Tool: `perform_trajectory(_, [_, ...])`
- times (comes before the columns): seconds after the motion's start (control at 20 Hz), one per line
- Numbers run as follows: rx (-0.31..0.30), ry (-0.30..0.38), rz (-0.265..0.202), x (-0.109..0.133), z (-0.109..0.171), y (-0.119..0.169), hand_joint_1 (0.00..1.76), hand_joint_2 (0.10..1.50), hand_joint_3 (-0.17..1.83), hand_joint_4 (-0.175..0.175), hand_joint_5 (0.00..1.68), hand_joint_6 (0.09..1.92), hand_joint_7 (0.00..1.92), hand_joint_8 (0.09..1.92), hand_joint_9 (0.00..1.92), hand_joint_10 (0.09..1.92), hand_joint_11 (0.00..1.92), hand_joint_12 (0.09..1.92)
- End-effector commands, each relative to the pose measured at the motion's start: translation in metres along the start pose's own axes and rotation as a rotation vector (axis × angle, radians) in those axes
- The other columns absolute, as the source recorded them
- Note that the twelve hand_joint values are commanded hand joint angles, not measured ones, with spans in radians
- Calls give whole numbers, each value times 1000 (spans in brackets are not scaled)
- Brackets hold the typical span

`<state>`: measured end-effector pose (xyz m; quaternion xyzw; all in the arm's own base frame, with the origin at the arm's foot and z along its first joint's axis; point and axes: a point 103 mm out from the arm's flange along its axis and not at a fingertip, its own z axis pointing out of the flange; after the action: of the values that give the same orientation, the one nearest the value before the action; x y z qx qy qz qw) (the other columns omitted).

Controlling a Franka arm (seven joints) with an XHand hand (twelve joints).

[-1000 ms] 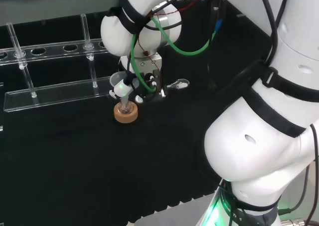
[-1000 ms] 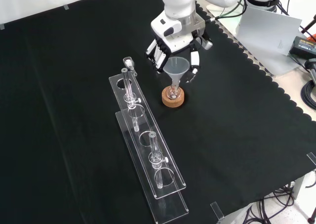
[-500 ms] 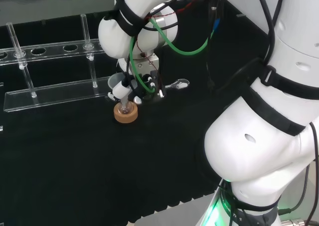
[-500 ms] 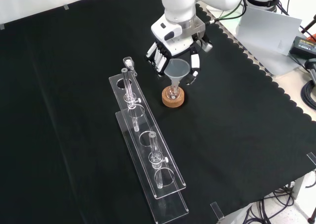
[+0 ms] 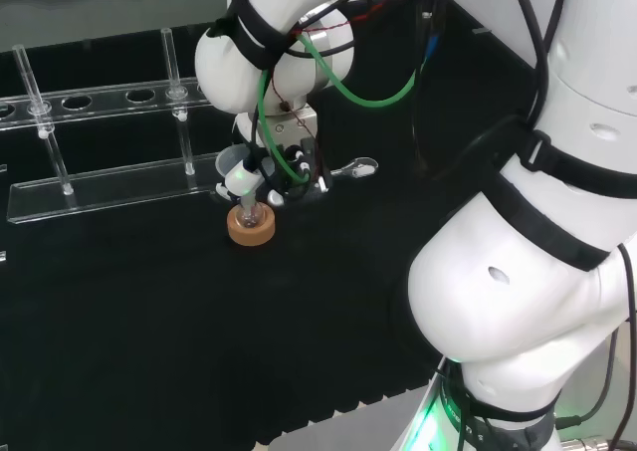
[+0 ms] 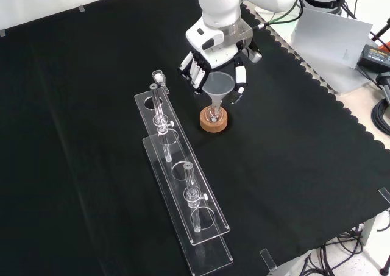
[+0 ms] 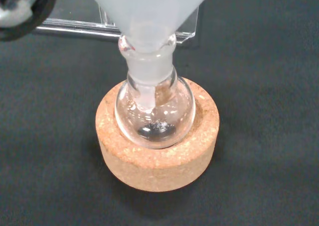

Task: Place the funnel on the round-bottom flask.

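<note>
A clear funnel (image 6: 218,83) stands upright with its stem inside the neck of a small round-bottom flask (image 6: 213,113). The flask rests in a cork ring (image 6: 214,122) on the black cloth. The hand (image 6: 212,41) hangs right above, with curled fingers (image 6: 192,75) on one side of the cone and the thumb on the other. The wrist view shows the funnel (image 7: 149,11) seated in the flask (image 7: 154,113), the dark cloth through the flask's bottom, and the cork ring (image 7: 157,161). In the head view the hand (image 5: 289,162) covers much of the funnel (image 5: 236,160).
A clear rack (image 6: 183,184) with test tubes runs along the front view's left side of the flask, close to the fingers; its end shows behind the flask (image 7: 75,26). The arm's white links (image 5: 518,272) stand at the head view's right. A grey box (image 6: 332,41) lies beyond the cloth's edge.
The hand and funnel have sunk slightly, and the stem sits a little deeper in the flask's neck. The flask and rack have stayed put.
</note>
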<state>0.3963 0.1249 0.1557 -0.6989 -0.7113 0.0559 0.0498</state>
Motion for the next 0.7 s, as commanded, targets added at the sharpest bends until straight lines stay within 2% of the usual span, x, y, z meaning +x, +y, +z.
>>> perform_trajectory(0.05, [105, -67, -39, 3, 2, 4, 663, 554, 508, 49, 559, 521, 862, 335, 816, 309, 307, 1408])
perform_trajectory(0.3, [152, -75, -52, 5, 3, 6, 523, 588, 295, 36, 390, 109, 442, 428, 350, 603, 89, 1525])
perform_trajectory(0.45, [142, -72, -55, 5, 2, 5, 470, 596, 226, 26, 293, 87, 308, 485, 200, 722, 15, 1562])
perform_trajectory(0.7, [123, -70, -60, 4, -11, 1, 428, 598, 185, 25, 225, 87, 237, 511, 125, 762, 0, 1554])
